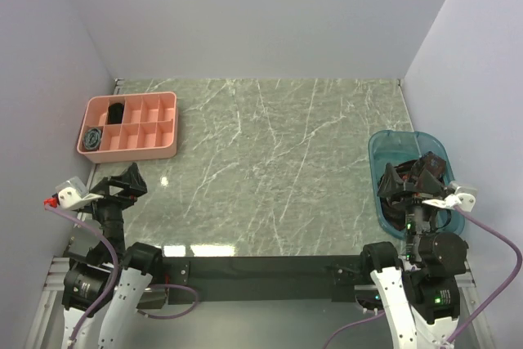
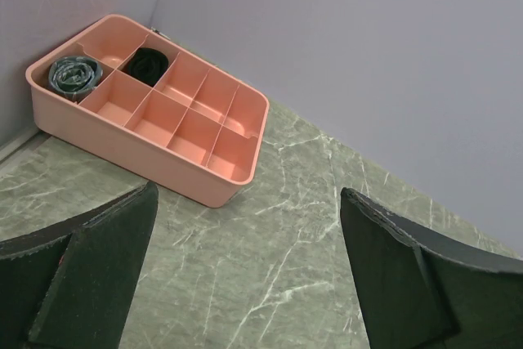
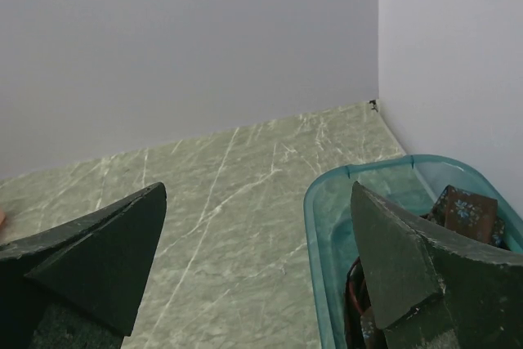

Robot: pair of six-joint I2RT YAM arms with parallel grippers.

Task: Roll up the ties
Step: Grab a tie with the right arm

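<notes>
Two rolled ties sit in the pink divided tray (image 1: pixel 131 155) at the back left: a grey-blue coil (image 1: pixel 94 138) and a black coil (image 1: pixel 117 110). The left wrist view shows the same grey-blue coil (image 2: pixel 73 75) and black coil (image 2: pixel 151 63) in the tray (image 2: pixel 163 173). Loose dark ties (image 1: pixel 396 181) lie in the teal bin (image 1: pixel 384 140) on the right, and a brown patterned one (image 3: pixel 466 212) shows there. My left gripper (image 1: pixel 122 181) (image 2: pixel 248 202) hangs open over bare table near the tray. My right gripper (image 1: pixel 421 171) (image 3: pixel 258 194) is open over the bin's left rim (image 3: pixel 315 202), holding nothing.
Grey walls close in the green marble table (image 1: pixel 278 161) on the left, back and right. Most tray compartments hold nothing. Purple cables (image 1: pixel 490 239) trail from both wrists near the arm bases.
</notes>
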